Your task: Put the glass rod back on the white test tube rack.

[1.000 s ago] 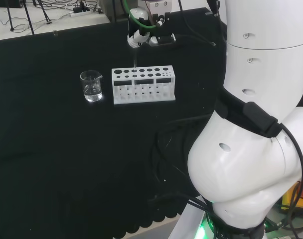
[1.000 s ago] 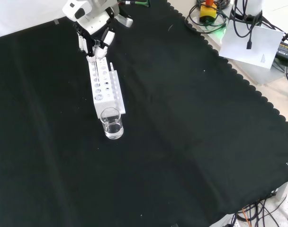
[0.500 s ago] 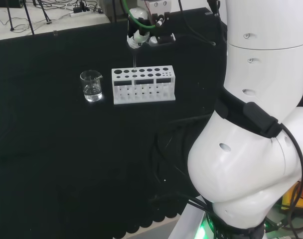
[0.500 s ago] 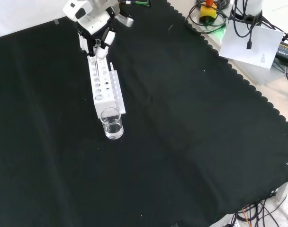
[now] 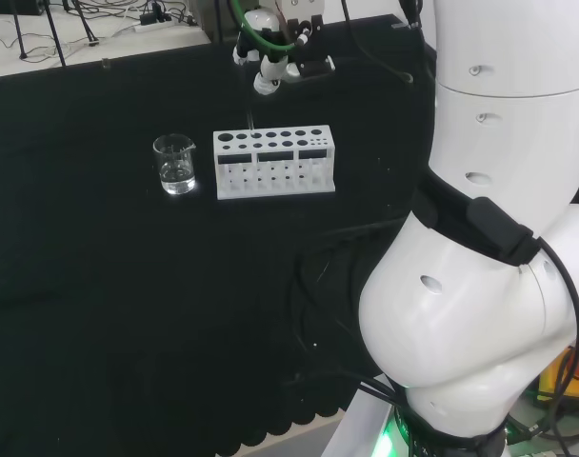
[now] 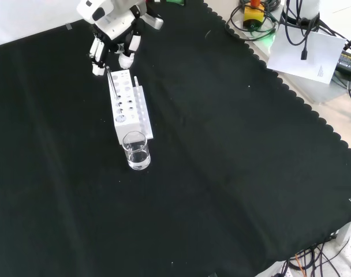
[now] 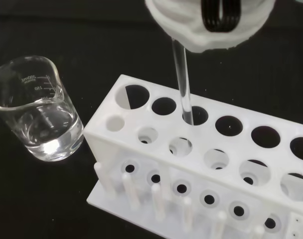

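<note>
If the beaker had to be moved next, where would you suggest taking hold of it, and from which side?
Grip the beaker round its upper wall, above the clear liquid, coming from the side away from the white test tube rack. It stands upright and open-topped, and the rack sits close against its far side in the front view.

The table (image 6: 221,150), draped in black cloth with a scalloped edge, carries two things; a white plastic test tube rack (image 5: 274,162) with rows of round holes in its top stands directly on the cloth; a small clear glass beaker (image 5: 175,164), partly filled with clear liquid, stands just beside the rack's end, to the rack's left in the head view and nearer the camera than the rack in the front view.
</note>
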You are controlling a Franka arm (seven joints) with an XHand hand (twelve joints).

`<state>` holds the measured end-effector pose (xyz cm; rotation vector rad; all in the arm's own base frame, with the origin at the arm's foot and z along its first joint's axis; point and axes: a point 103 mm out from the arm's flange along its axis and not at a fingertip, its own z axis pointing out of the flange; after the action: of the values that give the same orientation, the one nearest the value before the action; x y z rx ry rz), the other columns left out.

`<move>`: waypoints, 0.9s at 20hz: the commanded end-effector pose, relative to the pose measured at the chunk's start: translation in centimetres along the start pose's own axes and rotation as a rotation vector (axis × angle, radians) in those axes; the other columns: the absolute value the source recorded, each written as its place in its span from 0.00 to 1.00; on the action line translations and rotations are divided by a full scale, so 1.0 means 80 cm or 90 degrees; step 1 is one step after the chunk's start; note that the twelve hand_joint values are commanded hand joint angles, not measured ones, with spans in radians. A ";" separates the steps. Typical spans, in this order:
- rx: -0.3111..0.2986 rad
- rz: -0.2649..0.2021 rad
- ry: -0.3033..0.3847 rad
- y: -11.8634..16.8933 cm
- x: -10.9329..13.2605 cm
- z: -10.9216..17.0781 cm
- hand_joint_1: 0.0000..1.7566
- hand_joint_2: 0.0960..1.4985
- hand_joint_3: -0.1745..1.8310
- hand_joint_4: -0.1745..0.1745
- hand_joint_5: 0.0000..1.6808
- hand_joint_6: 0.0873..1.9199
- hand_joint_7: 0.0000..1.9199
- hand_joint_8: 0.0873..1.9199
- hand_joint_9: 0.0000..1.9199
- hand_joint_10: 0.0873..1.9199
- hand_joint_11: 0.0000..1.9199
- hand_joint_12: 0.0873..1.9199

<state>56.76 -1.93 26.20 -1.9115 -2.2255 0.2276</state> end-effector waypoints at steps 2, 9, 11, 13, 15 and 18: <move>-0.013 0.009 -0.002 -0.004 -0.003 -0.011 0.81 0.52 0.00 0.13 0.30 0.00 0.20 0.41 0.87 0.32 0.93 0.40; -0.022 0.016 -0.003 -0.009 -0.008 -0.019 0.82 0.52 0.00 0.11 0.31 0.00 0.20 0.41 0.86 0.32 0.93 0.40; -0.025 0.017 -0.002 -0.011 -0.011 -0.022 0.82 0.52 0.00 0.10 0.31 0.00 0.20 0.41 0.86 0.32 0.93 0.40; -0.026 0.019 -0.005 -0.014 -0.014 -0.024 0.82 0.52 0.00 0.09 0.31 0.00 0.20 0.41 0.86 0.32 0.93 0.40; -0.027 0.020 -0.005 -0.016 -0.016 -0.025 0.82 0.52 0.00 0.08 0.31 0.00 0.20 0.41 0.86 0.32 0.93 0.40; -0.028 0.023 -0.005 -0.020 -0.021 -0.027 0.82 0.52 0.00 0.08 0.31 0.00 0.20 0.41 0.86 0.32 0.93 0.40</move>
<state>56.18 -3.37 28.47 -1.9703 -2.2241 0.1929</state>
